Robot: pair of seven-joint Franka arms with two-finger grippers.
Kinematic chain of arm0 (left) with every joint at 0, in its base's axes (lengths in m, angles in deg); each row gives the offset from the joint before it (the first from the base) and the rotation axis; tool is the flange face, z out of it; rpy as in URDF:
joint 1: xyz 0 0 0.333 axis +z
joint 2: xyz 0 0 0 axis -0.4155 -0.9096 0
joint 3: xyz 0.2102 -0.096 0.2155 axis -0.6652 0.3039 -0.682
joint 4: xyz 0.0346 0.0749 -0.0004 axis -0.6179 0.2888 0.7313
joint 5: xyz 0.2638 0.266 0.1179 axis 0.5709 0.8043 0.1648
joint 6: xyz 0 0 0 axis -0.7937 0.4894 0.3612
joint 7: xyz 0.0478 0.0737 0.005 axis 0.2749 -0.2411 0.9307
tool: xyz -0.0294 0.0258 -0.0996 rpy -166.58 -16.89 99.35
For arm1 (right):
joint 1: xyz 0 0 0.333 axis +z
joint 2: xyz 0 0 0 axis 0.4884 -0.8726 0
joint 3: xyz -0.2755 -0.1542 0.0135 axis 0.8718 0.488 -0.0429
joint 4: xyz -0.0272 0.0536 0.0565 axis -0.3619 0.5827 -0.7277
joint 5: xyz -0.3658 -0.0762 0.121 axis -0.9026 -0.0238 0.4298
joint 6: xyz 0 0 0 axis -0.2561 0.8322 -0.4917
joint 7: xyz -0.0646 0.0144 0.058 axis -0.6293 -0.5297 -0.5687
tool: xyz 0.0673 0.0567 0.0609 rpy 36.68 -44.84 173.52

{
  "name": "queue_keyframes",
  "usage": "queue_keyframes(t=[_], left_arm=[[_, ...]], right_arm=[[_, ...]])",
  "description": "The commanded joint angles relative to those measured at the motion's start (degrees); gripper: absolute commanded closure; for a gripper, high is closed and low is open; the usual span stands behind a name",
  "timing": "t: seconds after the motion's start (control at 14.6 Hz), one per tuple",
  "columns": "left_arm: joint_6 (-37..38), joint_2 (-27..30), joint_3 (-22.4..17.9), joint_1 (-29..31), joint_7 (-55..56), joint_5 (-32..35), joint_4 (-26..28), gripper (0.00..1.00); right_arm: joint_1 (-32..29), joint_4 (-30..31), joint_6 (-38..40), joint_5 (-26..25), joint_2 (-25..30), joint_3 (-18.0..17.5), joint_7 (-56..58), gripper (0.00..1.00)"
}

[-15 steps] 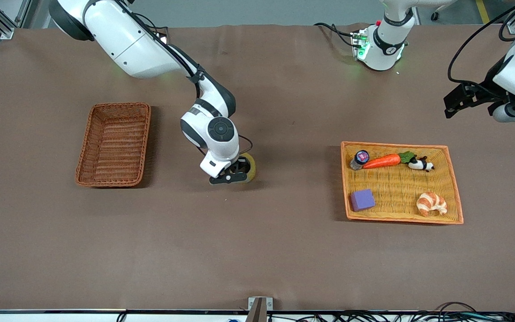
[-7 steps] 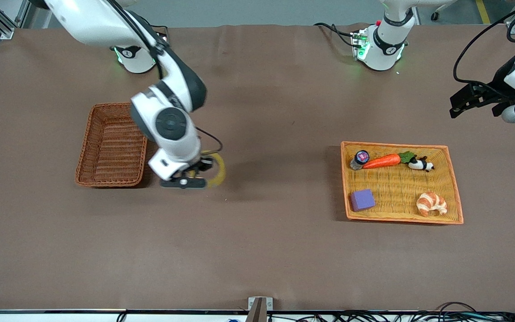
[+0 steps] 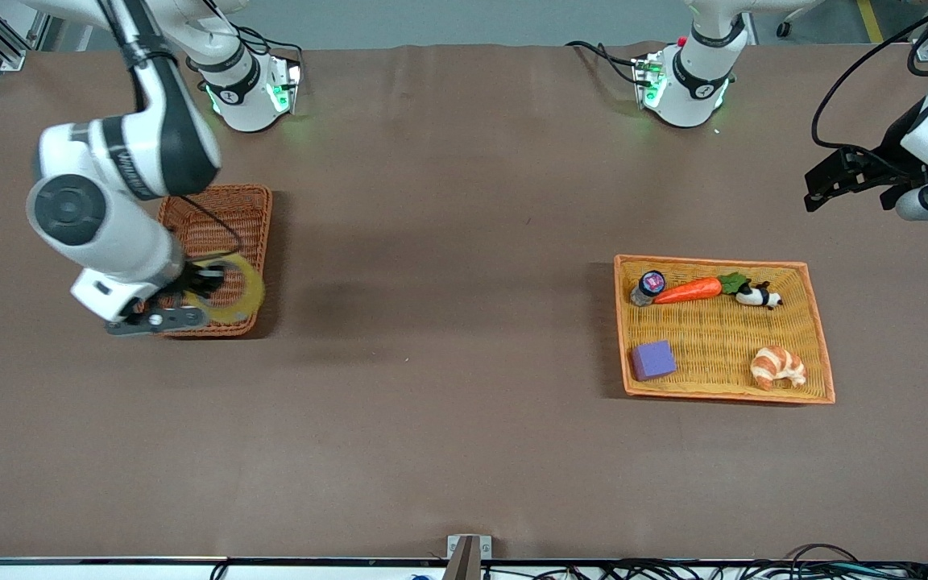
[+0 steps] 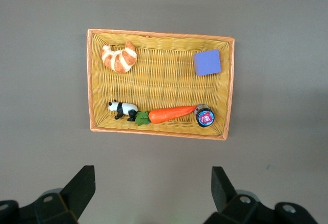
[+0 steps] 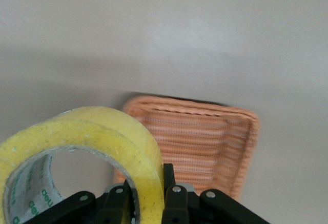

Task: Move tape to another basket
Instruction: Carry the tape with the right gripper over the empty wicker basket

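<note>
Stretching bare and brown between two wicker containers, the table (image 3: pixel 448 387) as seen from the front camera, with wide open cloth toward that camera and along the middle. Held aloft over the nearer end of the reddish-brown basket (image 3: pixel 222 211), the tape (image 3: pixel 232 291), its wall pinched in the closed jaws of the right gripper (image 3: pixel 190 300), ring face tipped toward the camera. Parked high over the table edge at the left arm's end, the left gripper (image 3: pixel 834 179), waiting, well apart from everything. Resting toward that same end, the yellow-orange tray (image 3: pixel 714 262), loaded with a purple cube (image 3: pixel 653 359), a croissant (image 3: pixel 778 366), a carrot (image 3: pixel 688 290), a toy panda (image 3: pixel 758 296) and a small capped jar (image 3: pixel 648 287). Looking down from the left wrist: the tray (image 4: pixel 159 33) whole and square below, cube (image 4: pixel 207 62) and croissant (image 4: pixel 119 57) along one long side, panda (image 4: pixel 123 109), carrot (image 4: pixel 171 114) and jar (image 4: pixel 205 117) in a row along the other, with the left gripper's fingers (image 4: pixel 82 187) spread wide and holding nothing. Viewed from the right wrist: the tape (image 5: pixel 87 147) clamped close up between the right gripper's fingers (image 5: pixel 176 198), one inside the ring and one outside, with the basket (image 5: pixel 246 131) lying below, nothing visible inside it.
</note>
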Motion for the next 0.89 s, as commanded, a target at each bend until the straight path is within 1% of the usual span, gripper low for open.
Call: queue_keyframes(t=[0.0, 0.07, 0.14, 0.21, 0.27, 0.41, 0.48, 0.55, 0.69, 0.82], left_arm=[[0.0, 1.3, -0.1, 0.0, -0.9, -1.0, 1.2, 0.0], [0.0, 1.3, -0.1, -0.1, -0.9, -0.9, 1.2, 0.0], [0.0, 1.4, -0.1, -0.1, -0.9, -0.9, 1.3, 0.0], [0.0, 1.3, -0.1, -0.1, -0.9, -0.9, 1.3, 0.0], [0.0, 1.3, -0.1, -0.1, -0.9, -0.9, 1.2, 0.0], [0.0, 1.3, -0.1, -0.1, -0.9, -0.7, 1.3, 0.0], [0.0, 1.3, -0.1, -0.1, -0.9, -0.5, 1.2, 0.0], [-0.1, 1.3, -0.1, 0.1, -0.9, -0.5, 1.2, 0.0], [-0.2, 1.2, -0.2, 0.2, -0.9, -0.4, 1.2, 0.0], [-0.7, 1.0, -0.2, 0.2, -0.9, -0.4, 1.1, 0.0]], right_arm=[[0.4, 17.2, -11.5, 1.4, 8.9, 6.6, 10.2, 0.99], [0.4, 21.7, -16.1, 1.4, 10.2, 10.0, 15.0, 0.99], [0.6, 24.1, -18.3, 1.5, 10.4, 12.5, 18.3, 0.99], [0.7, 26.6, -20.1, 1.5, 10.5, 13.5, 19.8, 0.99], [0.5, 28.9, -22.1, 1.5, 10.6, 13.8, 20.3, 0.98], [0.6, 35.3, -29.9, 1.5, 10.5, 14.9, 21.2, 0.98], [0.6, 37.6, -33.9, 1.5, 10.4, 15.0, 21.4, 0.98], [0.6, 39.4, -36.1, 1.5, 10.1, 15.0, 21.4, 0.98], [0.9, 40.8, -38.2, 1.5, 9.6, 14.9, 21.4, 0.97], [0.9, 41.3, -39.9, 1.5, 7.7, 14.9, 21.4, 0.94]])
